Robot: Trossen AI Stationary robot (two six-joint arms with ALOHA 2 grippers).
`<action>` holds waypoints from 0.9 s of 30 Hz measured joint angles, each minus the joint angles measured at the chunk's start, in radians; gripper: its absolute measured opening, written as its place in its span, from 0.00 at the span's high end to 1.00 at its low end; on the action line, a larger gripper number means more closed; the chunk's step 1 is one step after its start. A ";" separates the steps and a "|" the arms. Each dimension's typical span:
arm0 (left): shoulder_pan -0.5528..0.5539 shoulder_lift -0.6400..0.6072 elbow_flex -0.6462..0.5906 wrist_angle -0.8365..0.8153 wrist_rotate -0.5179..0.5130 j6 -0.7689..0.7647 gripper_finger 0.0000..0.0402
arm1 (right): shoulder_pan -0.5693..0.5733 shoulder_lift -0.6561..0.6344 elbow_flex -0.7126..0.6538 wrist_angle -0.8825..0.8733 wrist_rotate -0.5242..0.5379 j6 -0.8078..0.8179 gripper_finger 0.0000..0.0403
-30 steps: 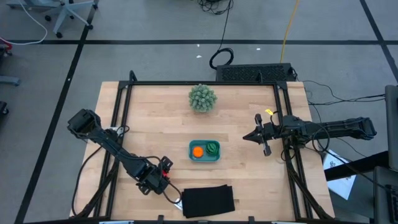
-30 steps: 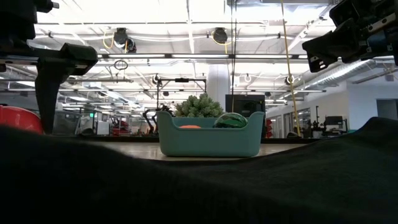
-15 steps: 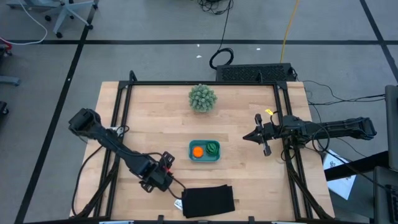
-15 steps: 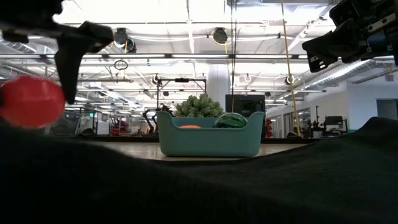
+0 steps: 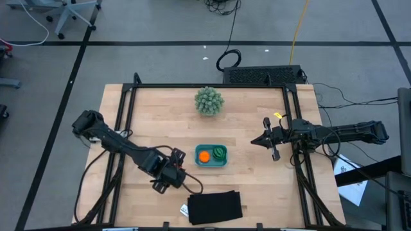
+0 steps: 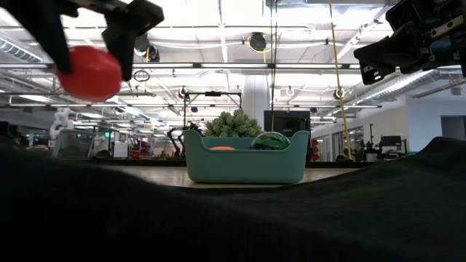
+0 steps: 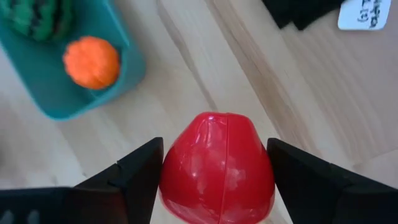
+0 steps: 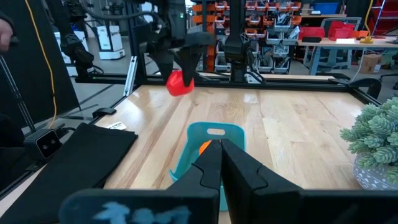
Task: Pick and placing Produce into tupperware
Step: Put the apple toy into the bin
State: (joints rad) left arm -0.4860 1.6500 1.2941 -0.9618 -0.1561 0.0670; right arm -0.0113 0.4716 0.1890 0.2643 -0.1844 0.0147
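My left gripper holds the red lumpy piece and hangs above the table, left of and nearer than the teal tupperware. The low view shows the red piece high in the air. In the tupperware lie the orange ball and the dark green striped piece. My right gripper waits shut near the table's right side, pointing toward the tupperware. My left gripper pinches the red lumpy piece between its two fingers, one on each of its opposite sides. The fingers come from above, pointing down. The piece is lifted clear of the table.
A pale green spiky ball stands near the table's far edge. A black flat rectangle with a white tag lies at the near edge and fills the low view's foreground. Black frame rails run along the table's sides.
My left gripper has risen and moved toward the tupperware, keeping its hold. The red piece has gone from table height at the low view's left edge to well above the table, lifted clear.
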 joint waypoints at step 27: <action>0.127 -0.341 0.012 0.104 0.000 0.040 0.33 | 0.000 0.000 0.000 -0.001 0.000 0.000 1.00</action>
State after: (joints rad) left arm -0.3593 1.3088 1.3061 -0.8575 -0.1566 0.1071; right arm -0.0116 0.4721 0.1890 0.2630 -0.1848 0.0147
